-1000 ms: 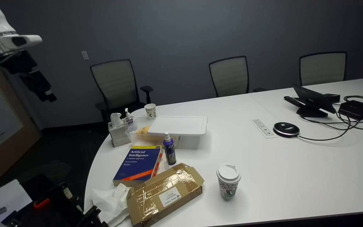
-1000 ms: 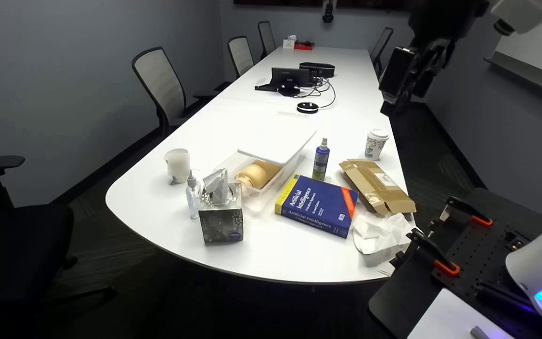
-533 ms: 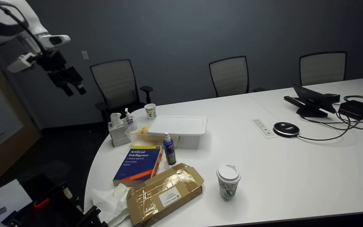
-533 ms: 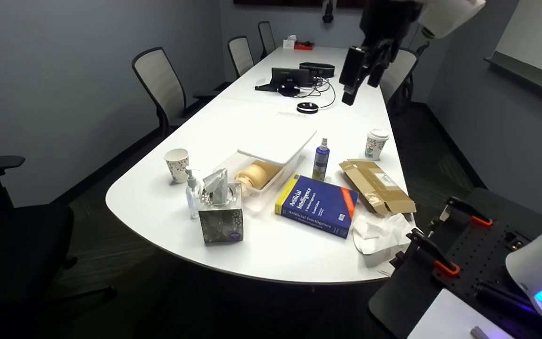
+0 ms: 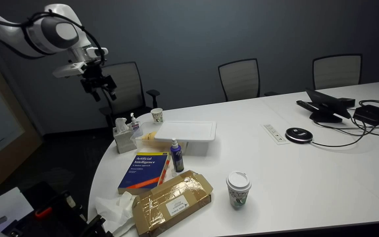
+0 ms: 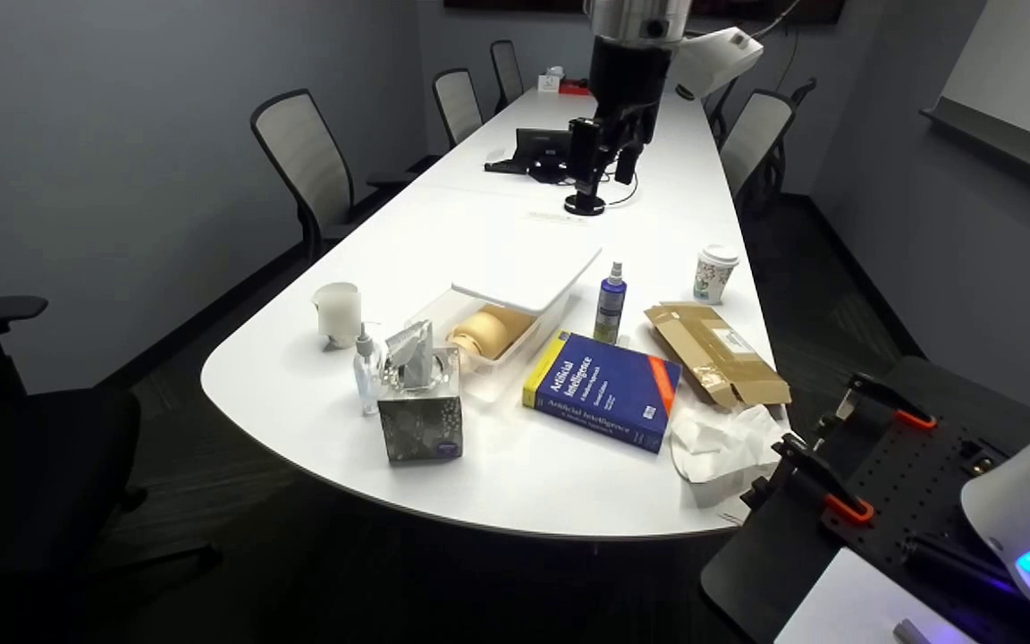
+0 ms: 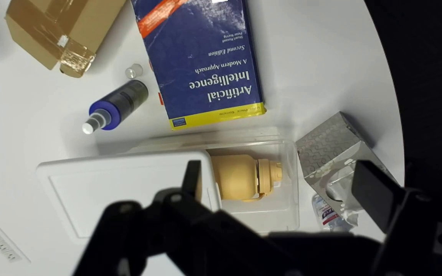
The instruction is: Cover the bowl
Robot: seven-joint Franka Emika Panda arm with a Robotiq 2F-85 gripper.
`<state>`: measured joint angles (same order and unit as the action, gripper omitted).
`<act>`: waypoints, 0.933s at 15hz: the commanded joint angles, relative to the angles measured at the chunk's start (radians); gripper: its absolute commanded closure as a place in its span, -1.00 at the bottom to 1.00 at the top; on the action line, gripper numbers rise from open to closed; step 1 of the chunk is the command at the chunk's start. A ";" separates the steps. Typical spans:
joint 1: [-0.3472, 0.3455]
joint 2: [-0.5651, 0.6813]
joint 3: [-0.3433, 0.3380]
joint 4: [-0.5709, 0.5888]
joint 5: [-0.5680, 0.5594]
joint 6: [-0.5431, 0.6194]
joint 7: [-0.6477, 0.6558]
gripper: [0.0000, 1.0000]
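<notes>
While the end effector point(image 5: 104, 96) hovers, the lid point(image 5: 187, 130) lies below.

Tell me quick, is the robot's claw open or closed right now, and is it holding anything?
Gripper: open, holding nothing.

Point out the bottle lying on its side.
The tan bottle in the clear container, partly under the white lid. The purple spray bottle and the pump bottle, both outside the container, stand upright.

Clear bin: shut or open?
Partly open: the white lid leaves one end of the clear plastic bin uncovered, exposing part of a yellow bottle.
</notes>
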<state>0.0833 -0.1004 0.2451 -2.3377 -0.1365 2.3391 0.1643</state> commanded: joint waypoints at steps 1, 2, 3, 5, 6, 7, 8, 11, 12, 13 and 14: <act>0.020 0.146 -0.042 0.125 -0.016 -0.013 -0.060 -1.00; 0.023 0.179 -0.051 0.150 -0.015 -0.015 -0.072 -1.00; 0.024 0.210 -0.060 0.174 -0.015 -0.017 -0.084 -1.00; 0.023 0.271 -0.076 0.219 -0.006 -0.013 -0.108 -1.00; 0.023 0.295 -0.084 0.239 -0.003 -0.013 -0.121 -1.00; 0.022 0.319 -0.090 0.258 0.004 -0.014 -0.129 -1.00; 0.019 0.331 -0.093 0.270 0.015 -0.019 -0.156 -1.00; 0.026 0.327 -0.105 0.248 0.009 -0.001 -0.137 -1.00; 0.026 0.333 -0.106 0.255 0.009 -0.001 -0.141 -1.00; 0.026 0.334 -0.106 0.257 0.009 -0.002 -0.142 -1.00; 0.030 0.339 -0.108 0.255 -0.003 0.018 -0.130 -1.00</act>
<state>0.0899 0.2346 0.1588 -2.0814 -0.1344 2.3389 0.0272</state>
